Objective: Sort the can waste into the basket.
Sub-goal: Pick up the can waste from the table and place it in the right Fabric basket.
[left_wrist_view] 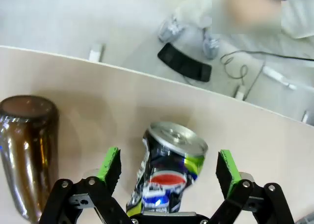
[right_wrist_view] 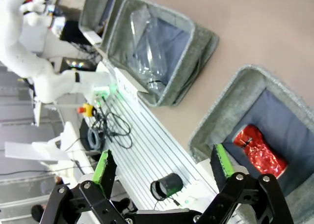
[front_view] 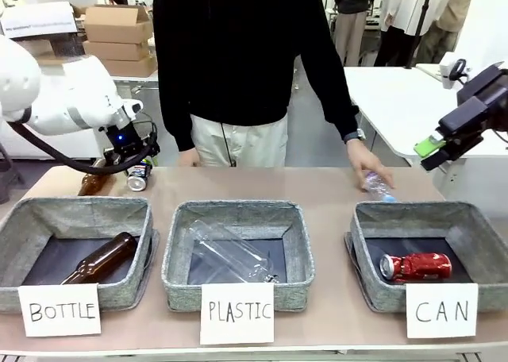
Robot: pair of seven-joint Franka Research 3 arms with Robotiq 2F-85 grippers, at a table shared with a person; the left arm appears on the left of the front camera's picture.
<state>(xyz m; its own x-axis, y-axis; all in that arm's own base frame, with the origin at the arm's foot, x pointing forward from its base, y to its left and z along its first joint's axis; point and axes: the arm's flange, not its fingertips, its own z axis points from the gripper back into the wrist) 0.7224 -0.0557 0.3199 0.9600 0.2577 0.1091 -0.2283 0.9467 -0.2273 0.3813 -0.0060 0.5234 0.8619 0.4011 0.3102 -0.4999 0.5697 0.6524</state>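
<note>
- The left claw (left_wrist_view: 169,161) is down at the table on the robot's left. Its two green-padded fingers are spread wide on either side of the blue can (left_wrist_view: 167,171).
- In the left wrist view there is a gap between each pad and the can, so the claw has hold of nothing. It looks lined up to close across the can's dented body.
- The blue can lies on its side on the bare table behind the basket signed "BOTTLE" (front_view: 24,219), with its silver end facing away from the wrist. It is at the opposite end of the table from where it belongs.
- A brown bottle (left_wrist_view: 27,150) lies just beside the can, outside the claw's spread. The narrow gap between them is probably why the claw comes in straight over the can.
- The red can (front_view: 414,265) already lies on the dark lining of the basket signed "CAN" (front_view: 361,243), so by my reading half of the sorting is done.
- The right claw (right_wrist_view: 163,164) hangs high above that basket, fingers wide apart and empty. It seems to be parked out of the way.
- The person's hand (front_view: 367,157) rests on a clear plastic bottle (front_view: 379,187) just behind the can basket.
</note>
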